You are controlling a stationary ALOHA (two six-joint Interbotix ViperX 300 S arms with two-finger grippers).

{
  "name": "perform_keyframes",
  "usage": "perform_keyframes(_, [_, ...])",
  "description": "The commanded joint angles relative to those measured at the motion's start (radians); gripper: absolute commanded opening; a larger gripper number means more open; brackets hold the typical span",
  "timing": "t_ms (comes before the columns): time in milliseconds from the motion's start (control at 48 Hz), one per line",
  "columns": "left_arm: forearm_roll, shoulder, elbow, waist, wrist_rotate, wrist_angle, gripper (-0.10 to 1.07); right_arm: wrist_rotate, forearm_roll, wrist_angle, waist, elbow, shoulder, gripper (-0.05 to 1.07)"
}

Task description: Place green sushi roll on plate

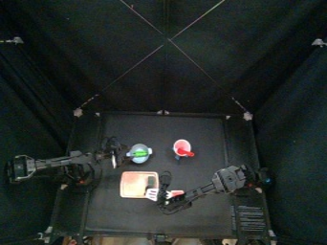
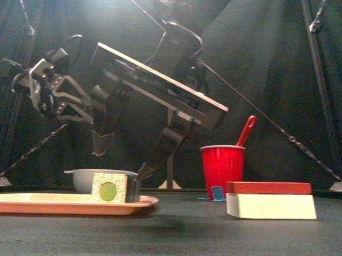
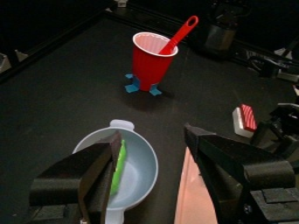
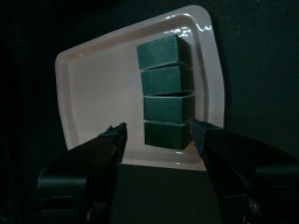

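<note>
One plate [image 4: 93, 96] lies near the left front of the table [image 1: 205, 134]. The green sushi roll [image 4: 163, 87] rests on it as one straight row of four dark-green segments, each touching the next. From the front, its end face [image 2: 111, 190] shows a green disc in a whitish square.

The right gripper [image 4: 160, 131] hangs over the plate's right edge with its jaws spread almost fully. They stand on either side of the end segment with a gap on one side only, and they hold nothing.

The left gripper [image 3: 152, 142] hovers farther left, beside one pale blue bowl [image 3: 140, 171]. Its jaws are parted and empty. A green item [image 3: 121, 166] lies in the bowl, but what it is cannot be told.

One red cup [image 3: 152, 59] stands far right of the bowl with one red spoon [image 3: 181, 33] leaning in it. One red-and-white block [image 2: 274, 200] lies near the front, right of the plate.
</note>
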Motion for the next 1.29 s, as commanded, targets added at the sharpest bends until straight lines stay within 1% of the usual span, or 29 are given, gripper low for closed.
perform_keyframes(0, [-0.002, 0.002, -0.012, -0.002, 0.003, -0.003, 0.93, -0.005, -0.006, 0.028, 0.002, -0.006, -0.043, 0.93])
perform_keyframes(104, [-0.002, 0.002, -0.012, 0.0, 0.002, -0.003, 0.93, -0.005, -0.021, 0.034, 0.002, 0.011, -0.049, 0.93])
perform_keyframes(333, [-0.002, 0.002, -0.012, -0.002, 0.005, -0.003, 0.93, -0.009, -0.067, 0.006, -0.005, 0.025, -0.051, 0.93])
perform_keyframes(458, [0.0, 0.002, -0.012, 0.0, 0.005, -0.003, 0.93, -0.014, -0.074, -0.008, -0.02, 0.034, -0.051, 0.93])
perform_keyframes(667, [-0.002, 0.0, -0.012, 0.002, 0.003, -0.003, 0.93, -0.014, -0.115, -0.049, -0.038, 0.038, -0.049, 0.93])
perform_keyframes(979, [-0.002, 0.002, -0.012, 0.0, 0.003, -0.003, 0.93, -0.015, -0.115, -0.046, -0.038, 0.041, -0.049, 0.93])
perform_keyframes(1125, [-0.002, 0.002, -0.012, -0.002, 0.003, -0.003, 0.93, -0.014, -0.098, 0.0, -0.031, 0.057, -0.067, 0.93])
perform_keyframes(1271, [-0.002, 0.002, -0.012, -0.002, 0.003, -0.003, 0.93, -0.017, -0.126, 0.009, -0.025, 0.074, -0.095, 0.93])
